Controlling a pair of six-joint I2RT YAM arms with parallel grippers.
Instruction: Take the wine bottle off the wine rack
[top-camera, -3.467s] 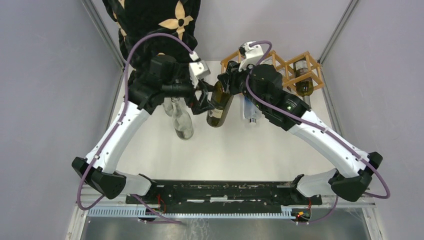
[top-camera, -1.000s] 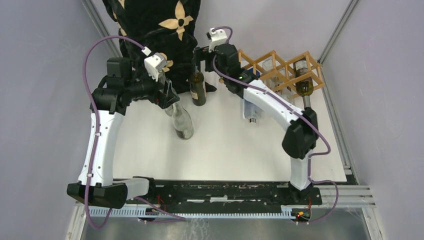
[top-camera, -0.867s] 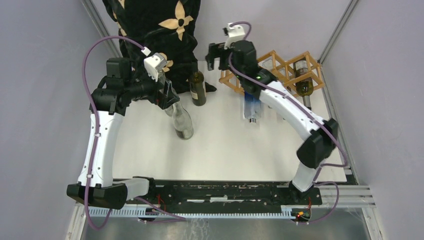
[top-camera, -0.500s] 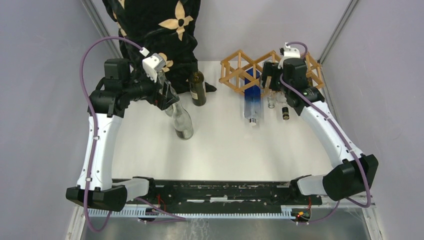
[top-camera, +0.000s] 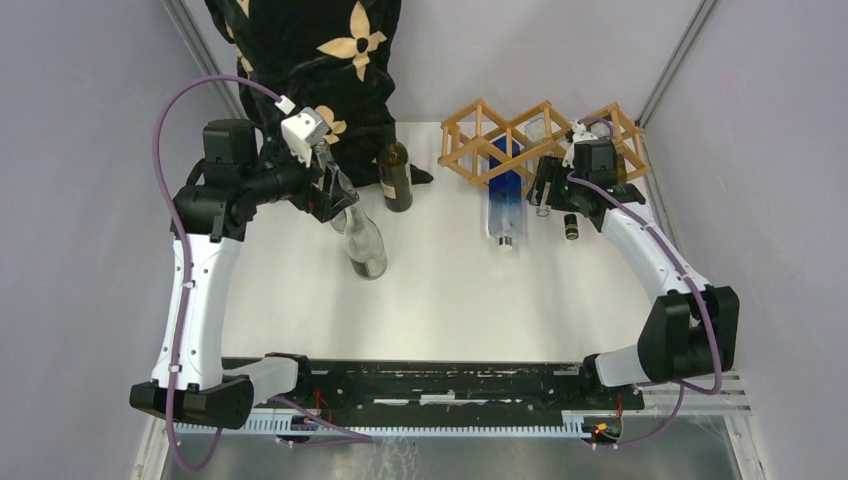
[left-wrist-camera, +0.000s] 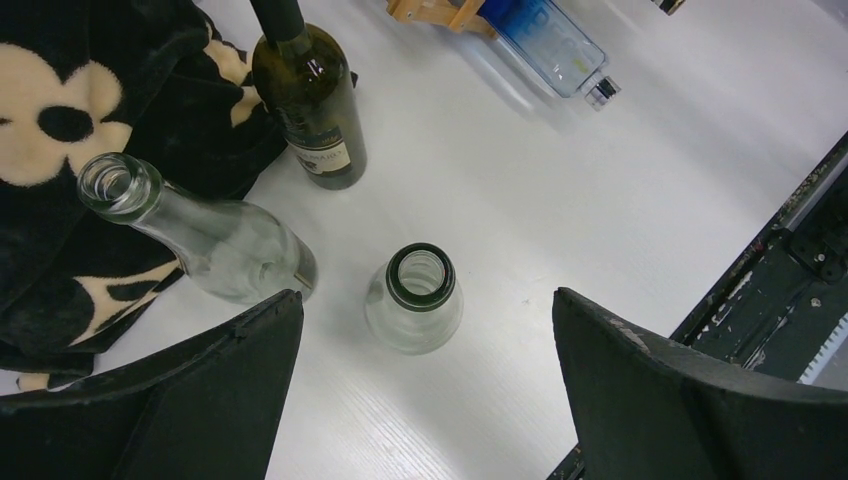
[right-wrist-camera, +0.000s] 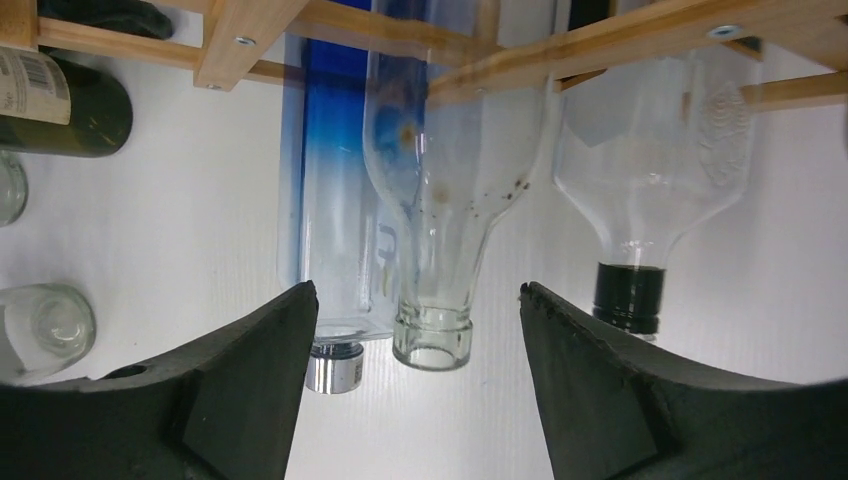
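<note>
Down onto a white counter (top-camera: 450, 290), boxed in by grey walls. At the far right, the wine rack (right-wrist-camera: 232, 35): tan sticks in open diamonds, standing on the counter. In its cells, four bottles lying with necks toward the near side: a blue bottle (right-wrist-camera: 330, 180) on the left, a clear wine bottle (right-wrist-camera: 440, 200) in the middle, a dark-capped bottle (right-wrist-camera: 650, 170) on the right, a dark green one at the far right. Right end effector (right-wrist-camera: 415, 290) lined up on that clear wine bottle's neck, wide open, one finger either side of the mouth, touching nothing. Wine bottle in the rack, then, not yet off. Over at the far left, the left end effector (left-wrist-camera: 425, 390), also wide open, gripping nothing, hovering above an upright clear bottle (left-wrist-camera: 414, 298). Just beside that, a second clear bottle (left-wrist-camera: 200, 240), next to a black cloth (left-wrist-camera: 60, 120) with cream flowers. A little farther right, a dark green bottle (top-camera: 396, 180), labelled, standing upright and well apart from the rack.
</note>
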